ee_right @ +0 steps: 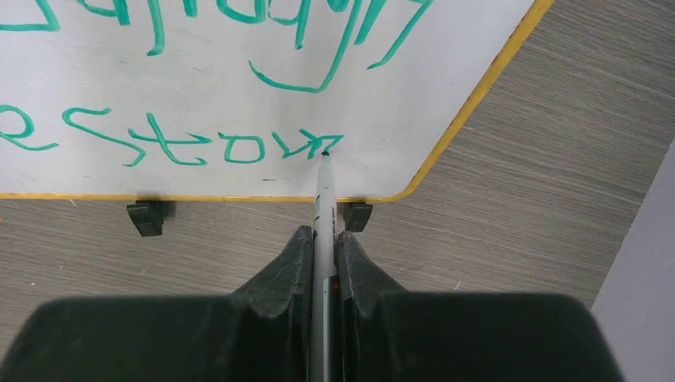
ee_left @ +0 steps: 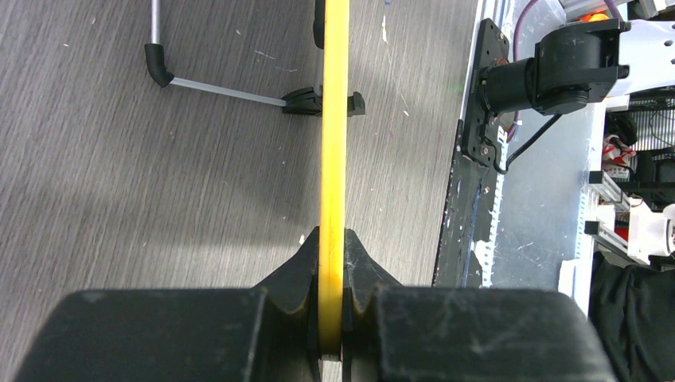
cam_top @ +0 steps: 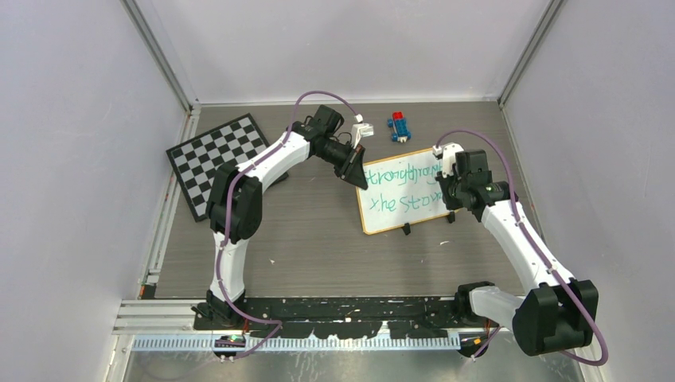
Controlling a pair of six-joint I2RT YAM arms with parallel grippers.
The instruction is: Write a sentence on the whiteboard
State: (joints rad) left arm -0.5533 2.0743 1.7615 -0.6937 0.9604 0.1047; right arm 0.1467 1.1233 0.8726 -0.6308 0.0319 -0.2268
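Observation:
The whiteboard [cam_top: 380, 216] lies tilted at the middle right of the table, its frame tan in the top view and yellow in the wrist views. The sentence [cam_top: 402, 187] is green handwriting in two lines. My left gripper [cam_top: 355, 172] is shut on the board's left edge; in the left wrist view that edge [ee_left: 334, 119] runs straight between the jaws of the gripper [ee_left: 333, 239]. My right gripper [ee_right: 321, 235] is shut on a grey marker [ee_right: 323, 199]. The marker's tip rests on the board [ee_right: 199, 95] at the end of the lower line of writing [ee_right: 171, 143].
A black-and-white checkerboard [cam_top: 219, 159] lies at the back left. A blue and red toy [cam_top: 400, 126] sits behind the board. Two black clips [ee_right: 146, 216] [ee_right: 357, 215] stick out of the board's near edge. Grey walls enclose the table.

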